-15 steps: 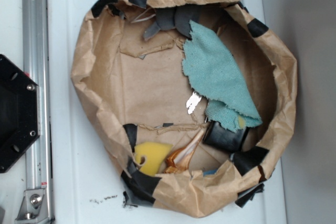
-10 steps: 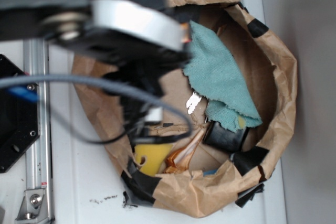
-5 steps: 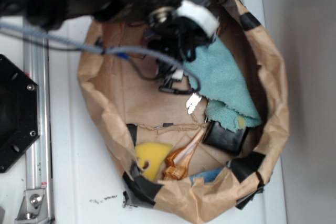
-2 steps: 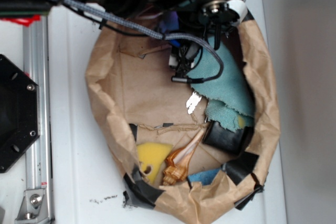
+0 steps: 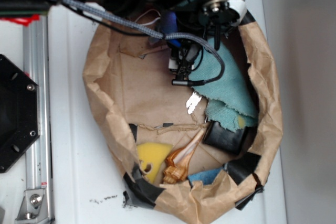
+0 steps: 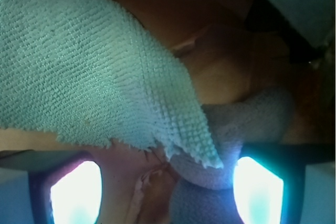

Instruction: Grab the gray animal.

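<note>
From above, the black robot arm hides the far end of a crumpled brown paper bag (image 5: 102, 98) patched with black tape, which sits on a white worktop (image 5: 68, 182). In the wrist view, the knitted gray animal (image 6: 247, 124) is partly buried under the nubbly teal cloth (image 6: 84, 72), lying between the hand's (image 6: 168, 190) two glowing fingertips (image 6: 258, 190). The hand is spread wide, gripping nothing.

The teal cloth (image 6: 100, 61) covers part of the gray animal (image 6: 236, 129).
</note>
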You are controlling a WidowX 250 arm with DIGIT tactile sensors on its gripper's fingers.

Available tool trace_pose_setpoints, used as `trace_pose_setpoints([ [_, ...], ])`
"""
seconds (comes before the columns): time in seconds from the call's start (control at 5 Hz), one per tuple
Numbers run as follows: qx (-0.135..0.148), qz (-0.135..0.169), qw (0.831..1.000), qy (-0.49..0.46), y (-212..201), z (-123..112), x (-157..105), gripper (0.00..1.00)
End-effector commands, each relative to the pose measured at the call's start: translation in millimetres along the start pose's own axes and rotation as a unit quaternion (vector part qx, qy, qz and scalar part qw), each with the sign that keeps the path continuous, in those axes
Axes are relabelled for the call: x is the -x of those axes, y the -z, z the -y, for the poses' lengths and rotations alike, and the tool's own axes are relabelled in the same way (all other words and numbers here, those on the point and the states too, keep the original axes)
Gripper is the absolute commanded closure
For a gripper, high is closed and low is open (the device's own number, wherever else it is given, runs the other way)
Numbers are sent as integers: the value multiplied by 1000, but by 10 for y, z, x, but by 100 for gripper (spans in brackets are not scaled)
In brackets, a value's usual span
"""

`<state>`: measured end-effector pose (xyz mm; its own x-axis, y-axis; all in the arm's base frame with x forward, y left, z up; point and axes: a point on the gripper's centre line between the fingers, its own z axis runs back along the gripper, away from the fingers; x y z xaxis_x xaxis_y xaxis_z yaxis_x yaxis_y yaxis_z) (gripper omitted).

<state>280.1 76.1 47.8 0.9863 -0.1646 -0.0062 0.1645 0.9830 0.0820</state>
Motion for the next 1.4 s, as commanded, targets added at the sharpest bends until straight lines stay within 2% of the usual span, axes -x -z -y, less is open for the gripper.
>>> trace_pose_setpoints([
  [0.0,-9,31,999,7,-183,34,-111,0],
  [0.2,7,49,999,12,-328,1,-10,0],
  [0.4,-2,60,998,-8,-391,-124,-20,0],
  [0.6,-10,90,996,-17,-496,-210,21,0],
  [0.8,-56,75,995,-22,-253,-263,-38,0],
  [1.0,-61,57,997,-1,-32,-210,-59,0],
  [1.2,-49,31,998,25,159,-120,-52,0],
])
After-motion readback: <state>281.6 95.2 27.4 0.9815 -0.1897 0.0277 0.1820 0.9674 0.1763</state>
